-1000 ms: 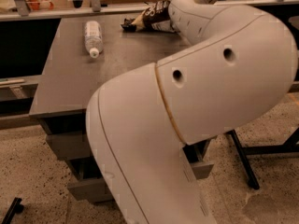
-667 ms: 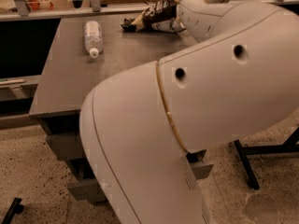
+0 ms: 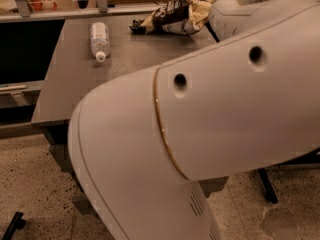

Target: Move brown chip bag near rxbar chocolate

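1 brown chip bag (image 3: 172, 16) lies crumpled at the far edge of the bench (image 3: 75, 84), its dark panel bearing white lettering too creased to read. 1 clear bottle (image 3: 100, 39) lies on its side well apart to the left, white cap toward the near edge. Bare bench top shows between them and along the left and front edges. The robot arm (image 3: 210, 134) fills the foreground; its far link (image 3: 235, 9), just beside the bag's right end, carries a black-and-white sticker. The hand is hidden beyond that link, so its grasp state cannot be told.
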`<state>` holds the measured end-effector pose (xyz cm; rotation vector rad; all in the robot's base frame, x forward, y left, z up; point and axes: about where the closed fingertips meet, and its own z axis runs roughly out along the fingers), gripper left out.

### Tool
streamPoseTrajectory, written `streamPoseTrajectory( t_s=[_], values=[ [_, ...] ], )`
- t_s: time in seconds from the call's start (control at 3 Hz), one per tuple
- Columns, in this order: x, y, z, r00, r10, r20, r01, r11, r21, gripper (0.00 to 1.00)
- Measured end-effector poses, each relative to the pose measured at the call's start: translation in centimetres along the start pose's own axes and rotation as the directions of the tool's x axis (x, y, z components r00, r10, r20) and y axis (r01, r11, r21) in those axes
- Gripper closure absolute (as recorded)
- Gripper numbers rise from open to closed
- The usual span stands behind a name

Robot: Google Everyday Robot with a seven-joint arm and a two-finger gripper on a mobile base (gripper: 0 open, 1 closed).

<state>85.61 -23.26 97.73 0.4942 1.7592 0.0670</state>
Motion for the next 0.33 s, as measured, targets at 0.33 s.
streamPoseTrajectory(
  t_s=[0.33],
  values=[
    [-0.01,0.03,0.00,1.000,-0.002,0.000,0.002,1.0000,-0.001,0.00]
  ],
)
